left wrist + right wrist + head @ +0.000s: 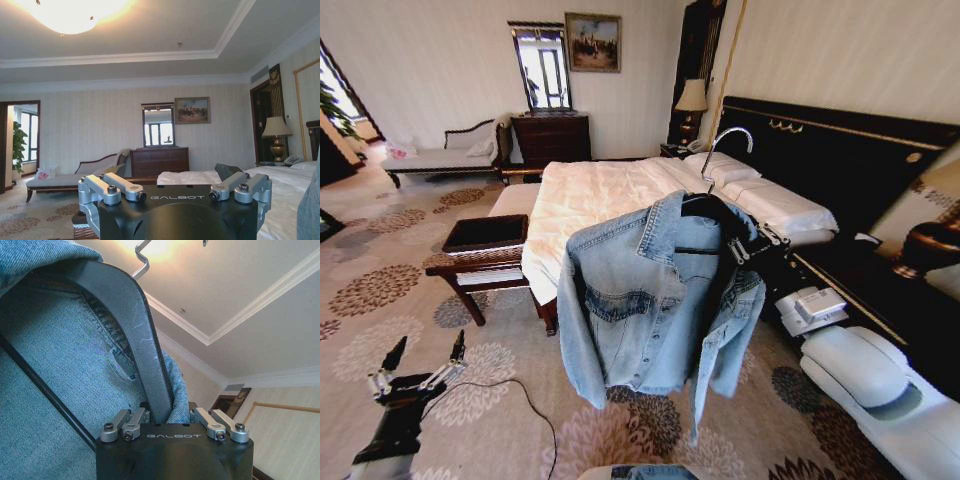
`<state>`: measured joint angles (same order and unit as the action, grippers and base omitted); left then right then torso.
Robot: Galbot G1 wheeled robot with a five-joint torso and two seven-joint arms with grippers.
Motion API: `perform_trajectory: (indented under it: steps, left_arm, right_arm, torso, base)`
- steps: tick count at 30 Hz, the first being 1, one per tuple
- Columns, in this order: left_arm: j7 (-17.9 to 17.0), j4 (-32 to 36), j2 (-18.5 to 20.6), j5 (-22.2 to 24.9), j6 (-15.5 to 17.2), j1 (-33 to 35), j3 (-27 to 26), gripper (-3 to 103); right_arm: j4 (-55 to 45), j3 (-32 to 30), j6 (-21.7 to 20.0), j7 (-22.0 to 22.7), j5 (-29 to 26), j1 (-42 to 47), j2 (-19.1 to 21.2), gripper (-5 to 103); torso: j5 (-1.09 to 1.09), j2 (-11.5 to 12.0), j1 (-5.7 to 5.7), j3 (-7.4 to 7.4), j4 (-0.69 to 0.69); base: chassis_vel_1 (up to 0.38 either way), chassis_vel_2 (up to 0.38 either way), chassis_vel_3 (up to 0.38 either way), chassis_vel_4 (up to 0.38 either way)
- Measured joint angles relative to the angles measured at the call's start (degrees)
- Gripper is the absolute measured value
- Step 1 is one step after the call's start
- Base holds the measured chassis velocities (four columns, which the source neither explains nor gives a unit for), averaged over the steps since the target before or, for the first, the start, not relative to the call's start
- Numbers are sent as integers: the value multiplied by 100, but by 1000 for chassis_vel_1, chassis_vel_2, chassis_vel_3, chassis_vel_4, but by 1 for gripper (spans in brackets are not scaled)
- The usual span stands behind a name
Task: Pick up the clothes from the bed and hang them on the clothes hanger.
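My right fingers (150, 422) are closed on the shoulder end of the hanger (135, 335), whose flat black arm rises between them; in the head view this right gripper (752, 247) holds hanger (715, 208) and jacket (655, 300) in the air, between me and the bed (610, 195). The jacket (55, 380) is already draped over the hanger, collar up, front hanging open, sleeves dangling clear of the floor. My left gripper (425, 368) hangs low at my left side, fingers (122, 187) spread and empty. Judged from its folds, the denim is soft, fairly heavy and limp: it will swing and may slide toward the lower shoulder. The hanger is thin, stiff and smooth. The hook (725, 145) stands free above, so it looks the better place to hang by, while the rigid arm serves for carrying.
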<state>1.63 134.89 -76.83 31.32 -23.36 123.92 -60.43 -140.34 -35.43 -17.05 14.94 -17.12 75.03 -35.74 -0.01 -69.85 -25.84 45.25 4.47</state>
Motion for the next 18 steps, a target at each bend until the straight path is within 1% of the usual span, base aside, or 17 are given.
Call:
perform_trajectory:
  steps: [7, 9, 13, 18]
  left_arm:
    - [0, 0, 1, 0, 0, 0, 0, 100]
    - [-1, 0, 1, 0, 0, 0, 0, 100]
    - [0, 0, 1, 0, 0, 0, 0, 100]
    - [-1, 0, 1, 0, 0, 0, 0, 100]
  right_arm:
    - [20, -299, 75, -27, 194, 377, -286, 29]
    - [28, -350, 125, -37, 341, 456, -375, 29]
    - [116, -418, 284, -71, 625, 574, -496, 29]
    - [138, -571, 335, -93, 672, 701, -694, 29]
  torso:
    - [0, 5, -11, 5, -2]
    - [0, 5, -11, 4, 0]
    - [0, 4, -5, 2, -1]
    - [1, 2, -3, 2, 1]
  base:
    - [0, 0, 0, 0]
    - [0, 0, 0, 0]
    - [-3, -4, -9, -13]
    - [-38, -62, -81, -38]
